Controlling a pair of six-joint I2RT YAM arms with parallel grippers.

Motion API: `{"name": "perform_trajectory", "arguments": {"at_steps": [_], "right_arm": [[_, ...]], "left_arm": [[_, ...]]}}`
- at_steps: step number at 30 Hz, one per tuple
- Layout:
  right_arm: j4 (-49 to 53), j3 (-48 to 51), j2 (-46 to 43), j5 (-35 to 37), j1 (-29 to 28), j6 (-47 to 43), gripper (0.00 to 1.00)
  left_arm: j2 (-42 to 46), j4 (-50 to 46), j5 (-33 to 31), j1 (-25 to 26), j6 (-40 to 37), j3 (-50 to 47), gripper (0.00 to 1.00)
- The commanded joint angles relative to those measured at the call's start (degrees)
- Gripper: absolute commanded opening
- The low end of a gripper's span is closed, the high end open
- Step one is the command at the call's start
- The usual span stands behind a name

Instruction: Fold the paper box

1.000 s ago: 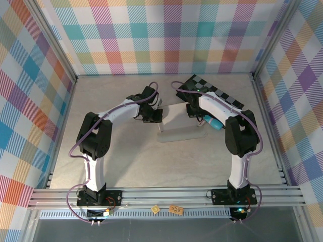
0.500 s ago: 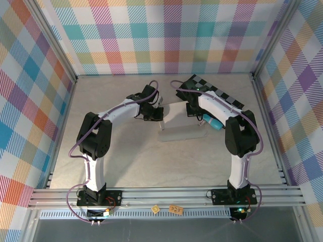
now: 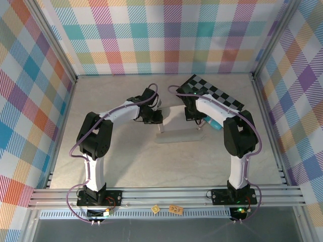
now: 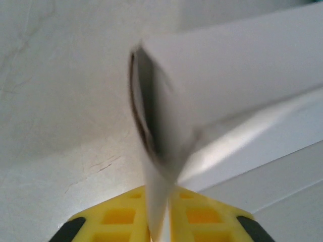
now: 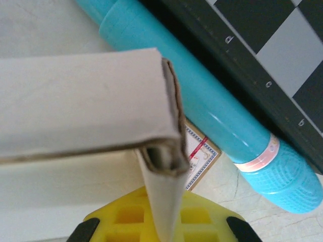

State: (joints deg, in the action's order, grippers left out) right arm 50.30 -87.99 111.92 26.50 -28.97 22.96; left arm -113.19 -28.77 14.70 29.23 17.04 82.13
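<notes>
Left gripper (image 4: 159,228): its yellow fingers (image 4: 118,218) are opening on both sides of a thin white flap, so it is releasing the left end of the paper box (image 4: 227,75). From that flap the box is curling open into a hollow folded edge and running off to the right of the left wrist view.

Right gripper (image 5: 162,218): it is clenching a flap of the same paper box (image 5: 81,101) between its yellow fingers (image 5: 121,218). Above the grip a doubled wall is showing end-on, its layers bunching at the corner.

In the top view the paper box (image 3: 179,136) is lying as a broad, opened-out shape between the two grippers. Its long axis is running left–right, roughly parallel to the near edge of the tabletop (image 3: 126,161), about mid-width and somewhat nearer the far edge. One end is pointing at each arm.

Just beyond the right end, a teal cylinder (image 5: 212,116) is lying diagonally beside the checkered board (image 5: 272,45), which is sitting toward the far right corner. A small printed card (image 5: 202,151) is partly tucked under the cylinder.
</notes>
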Motion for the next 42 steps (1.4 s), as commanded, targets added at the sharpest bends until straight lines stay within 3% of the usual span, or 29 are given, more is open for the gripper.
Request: {"name": "perform_trajectory", "arguments": {"at_steps": [1, 14, 23, 29, 37, 42], "right_arm": [[0.1, 1.5, -1.4, 0.8, -0.6, 1.3, 0.0], [-0.9, 3.4, -1.5, 0.0, -1.5, 0.7, 0.0], [-1.9, 4.1, -2.7, 0.3, -2.2, 0.3, 0.0], [-0.5, 4.0, -2.6, 3.2, -3.0, 2.6, 0.0], [-0.6, 5.0, -2.8, 5.7, -4.0, 4.9, 0.0], [-0.7, 5.1, -2.7, 5.5, -4.1, 5.3, 0.0]], "left_arm": [[-0.1, 2.5, -1.8, 0.1, 2.1, -2.7, 0.17], [1.6, 12.0, -1.9, 0.0, 3.4, -7.9, 0.22], [0.1, 13.6, -3.6, 0.4, 3.6, -6.7, 0.16], [1.0, 7.0, -16.8, 2.7, 6.5, -6.2, 0.0], [1.7, 3.1, -30.9, 6.9, 12.7, -7.9, 0.0], [0.6, -1.0, -34.8, 7.2, 17.4, -6.9, 0.0]]}}
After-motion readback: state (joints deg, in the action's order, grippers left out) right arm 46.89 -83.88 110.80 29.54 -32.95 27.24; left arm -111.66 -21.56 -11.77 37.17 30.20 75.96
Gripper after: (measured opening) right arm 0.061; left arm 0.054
